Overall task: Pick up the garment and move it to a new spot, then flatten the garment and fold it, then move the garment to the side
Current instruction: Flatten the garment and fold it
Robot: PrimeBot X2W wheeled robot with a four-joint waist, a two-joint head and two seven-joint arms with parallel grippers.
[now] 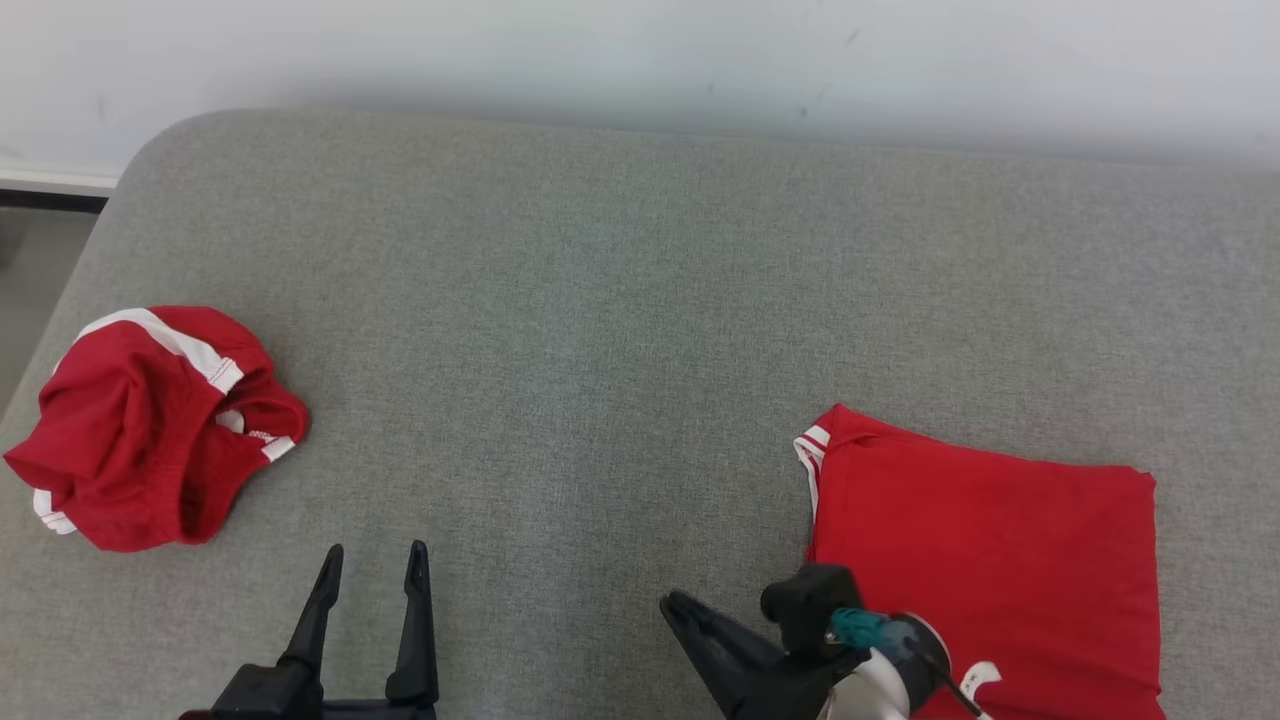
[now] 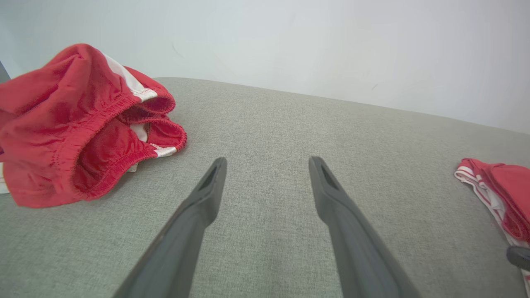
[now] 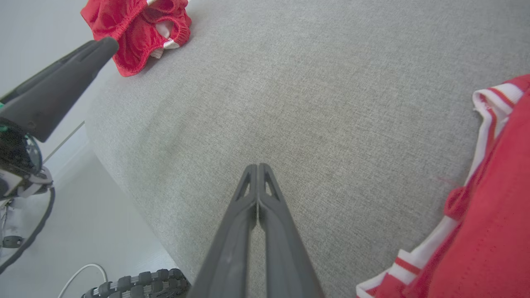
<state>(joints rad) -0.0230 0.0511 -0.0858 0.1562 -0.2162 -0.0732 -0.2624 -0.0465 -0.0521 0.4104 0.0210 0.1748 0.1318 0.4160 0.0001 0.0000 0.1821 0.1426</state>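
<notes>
A folded red garment (image 1: 985, 560) with white-striped trim lies flat at the lower right of the grey surface; its edge shows too (image 3: 497, 198) (image 2: 503, 190). A crumpled pair of red shorts (image 1: 150, 425) with white stripes sits at the far left (image 2: 78, 132) (image 3: 138, 25). My left gripper (image 1: 372, 565) stands open near the front edge, right of the shorts, with nothing between its fingers (image 2: 267, 163). My right gripper (image 3: 257, 167) is shut on nothing, just left of the folded garment, its tip (image 1: 672, 603) over bare fabric.
The grey upholstered surface (image 1: 620, 330) runs back to a white wall (image 1: 640, 50). Its left edge drops to a pale floor (image 3: 83, 231), where a white cable and the robot's base show. My left gripper's finger (image 3: 62, 87) crosses the right wrist view.
</notes>
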